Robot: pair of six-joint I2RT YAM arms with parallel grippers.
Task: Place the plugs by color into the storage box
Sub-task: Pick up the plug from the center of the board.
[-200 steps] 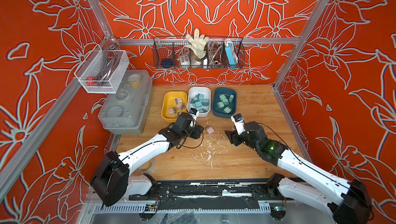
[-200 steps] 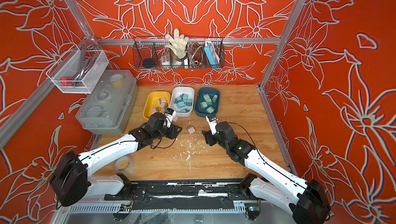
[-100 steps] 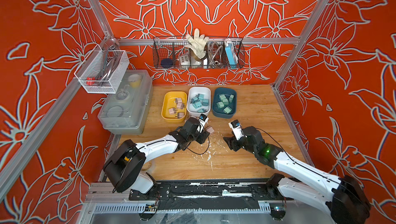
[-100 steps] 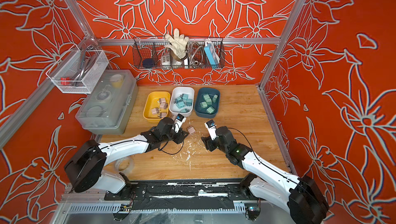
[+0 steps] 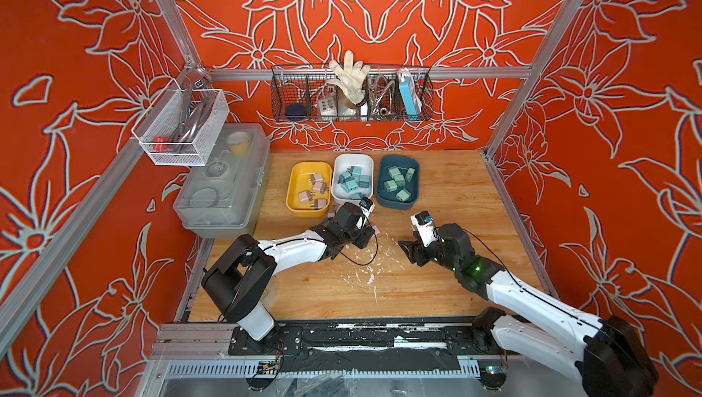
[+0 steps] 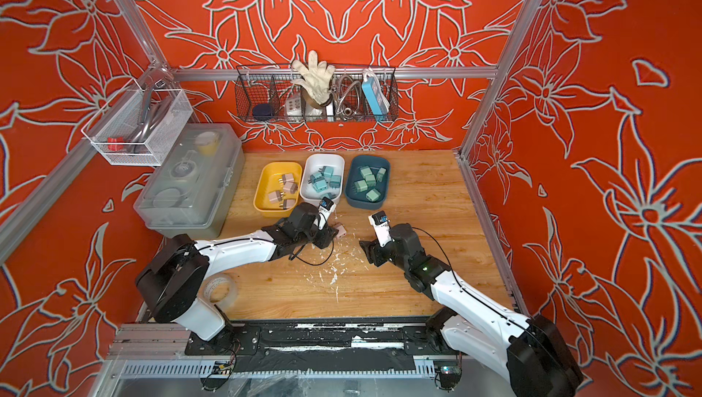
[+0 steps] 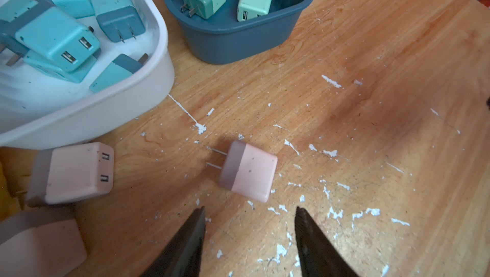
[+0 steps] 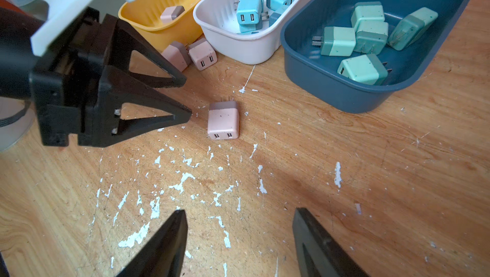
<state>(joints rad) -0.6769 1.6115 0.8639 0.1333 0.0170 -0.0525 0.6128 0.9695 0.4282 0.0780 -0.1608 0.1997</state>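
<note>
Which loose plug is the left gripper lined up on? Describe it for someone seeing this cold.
Find the white bin, middle of three on the wooden table. On bare wood in front of it, just off the open left gripper, lies a pink plug. Unlike the two pink plugs huddled against the bins, it lies alone, prongs toward the bins.

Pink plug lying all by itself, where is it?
In the right wrist view, the lone pink plug lies on the wooden table, just beyond the left pincer, nearer the robot than the white bin.
</note>
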